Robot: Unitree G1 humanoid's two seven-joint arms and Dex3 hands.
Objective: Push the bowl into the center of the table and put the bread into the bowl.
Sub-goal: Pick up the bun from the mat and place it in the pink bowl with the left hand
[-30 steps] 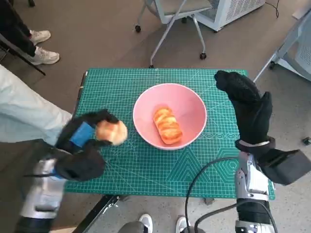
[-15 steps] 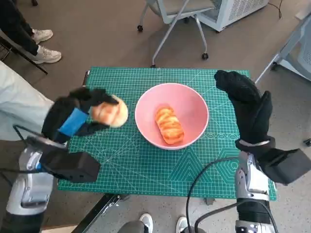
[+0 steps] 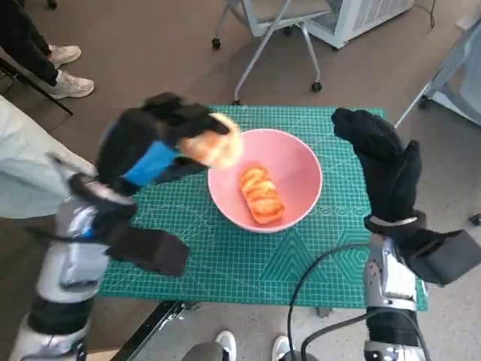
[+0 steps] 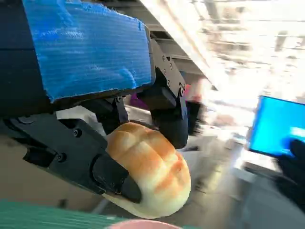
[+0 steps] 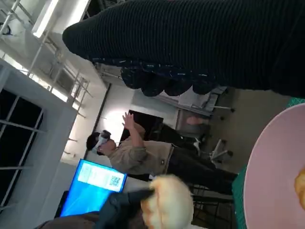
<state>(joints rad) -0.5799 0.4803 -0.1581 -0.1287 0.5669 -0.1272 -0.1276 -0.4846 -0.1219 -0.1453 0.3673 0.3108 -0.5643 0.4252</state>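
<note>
A pink bowl (image 3: 289, 162) stands near the middle of the green mat, and a glazed bread loaf (image 3: 260, 195) lies inside it. My left hand (image 3: 154, 147) grips a round bread roll (image 3: 214, 147) in the air over the bowl's left rim. The left wrist view shows the roll (image 4: 150, 169) held between black fingers (image 4: 164, 102). My right hand (image 3: 383, 162) is raised beside the bowl's right side, fingers extended, holding nothing. In the right wrist view the roll (image 5: 167, 205) and the bowl's rim (image 5: 267, 176) appear below the glove (image 5: 214, 43).
The green cutting mat (image 3: 225, 263) covers the small table. A wheeled chair base (image 3: 267, 37) stands beyond the far edge. A person's shoes (image 3: 64, 75) are at the far left, and a person (image 5: 138, 155) with raised hands shows in the right wrist view.
My left hand has lifted the roll from above the mat's left side up and to the right, to the bowl's left rim. My right hand has stayed put.
</note>
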